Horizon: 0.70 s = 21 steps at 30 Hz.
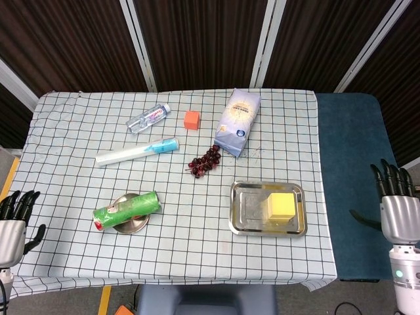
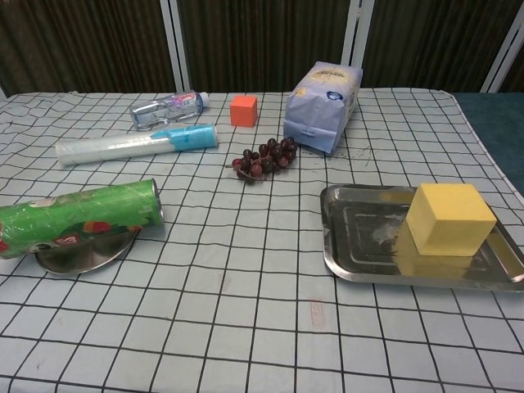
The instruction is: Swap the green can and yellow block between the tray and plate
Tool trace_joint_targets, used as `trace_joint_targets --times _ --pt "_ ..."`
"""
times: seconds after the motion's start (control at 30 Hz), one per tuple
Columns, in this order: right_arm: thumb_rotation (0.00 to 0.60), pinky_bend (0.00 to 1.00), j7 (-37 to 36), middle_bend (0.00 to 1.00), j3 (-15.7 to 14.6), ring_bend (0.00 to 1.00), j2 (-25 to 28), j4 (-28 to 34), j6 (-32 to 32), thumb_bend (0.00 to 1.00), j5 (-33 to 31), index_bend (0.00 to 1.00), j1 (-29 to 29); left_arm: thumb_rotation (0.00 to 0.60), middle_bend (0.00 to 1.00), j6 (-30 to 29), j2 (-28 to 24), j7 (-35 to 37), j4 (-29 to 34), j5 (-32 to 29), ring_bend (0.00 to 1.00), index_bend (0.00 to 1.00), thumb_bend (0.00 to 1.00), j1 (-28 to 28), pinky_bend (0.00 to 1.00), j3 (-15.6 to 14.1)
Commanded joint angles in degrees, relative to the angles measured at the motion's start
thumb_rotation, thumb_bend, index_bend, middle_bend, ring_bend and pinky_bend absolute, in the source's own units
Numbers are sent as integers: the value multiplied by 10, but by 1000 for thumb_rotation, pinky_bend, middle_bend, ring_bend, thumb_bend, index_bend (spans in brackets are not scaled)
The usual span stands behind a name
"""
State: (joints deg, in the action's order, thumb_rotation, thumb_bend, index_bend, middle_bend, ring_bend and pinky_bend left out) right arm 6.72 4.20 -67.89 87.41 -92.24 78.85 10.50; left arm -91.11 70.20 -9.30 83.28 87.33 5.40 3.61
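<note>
The green can [image 1: 127,209] [image 2: 78,216] lies on its side across a small round metal plate [image 1: 133,225] [image 2: 78,256] at the front left. The yellow block [image 1: 282,206] [image 2: 449,218] sits inside the steel tray [image 1: 247,210] [image 2: 360,237] at the front right. My left hand [image 1: 13,226] hangs off the table's left edge, fingers apart, empty. Off to the right, beyond the table's edge over the blue surface, my right hand [image 1: 398,208] is open and holds nothing. Neither hand shows in the chest view.
A white and blue flour bag [image 1: 237,122], a bunch of dark grapes [image 1: 205,161], a small orange cube [image 1: 191,119], a clear water bottle [image 1: 148,118] and a long white and blue tube [image 1: 137,152] lie across the back half of the checked cloth.
</note>
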Motion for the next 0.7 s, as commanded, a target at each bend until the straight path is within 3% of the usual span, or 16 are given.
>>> trace_joint_targets --times 0.03,0.3,0.7 --pt "600 0 -5 0 10 0 -12 -17 4 55 -12 0 -5 600 133 -1 0 -1 1 -1 75 106 385 0 137 1" --pt "600 0 -42 0 16 0 -16 -35 22 55 -5 0 -10 600 133 -3 -1 -6 6 7 75 105 385 -2 138 -2" --pt "600 0 -34 0 26 0 -15 -30 42 55 -3 0 -13 600 137 12 -2 -2 3 1 78 105 384 0 140 -3"
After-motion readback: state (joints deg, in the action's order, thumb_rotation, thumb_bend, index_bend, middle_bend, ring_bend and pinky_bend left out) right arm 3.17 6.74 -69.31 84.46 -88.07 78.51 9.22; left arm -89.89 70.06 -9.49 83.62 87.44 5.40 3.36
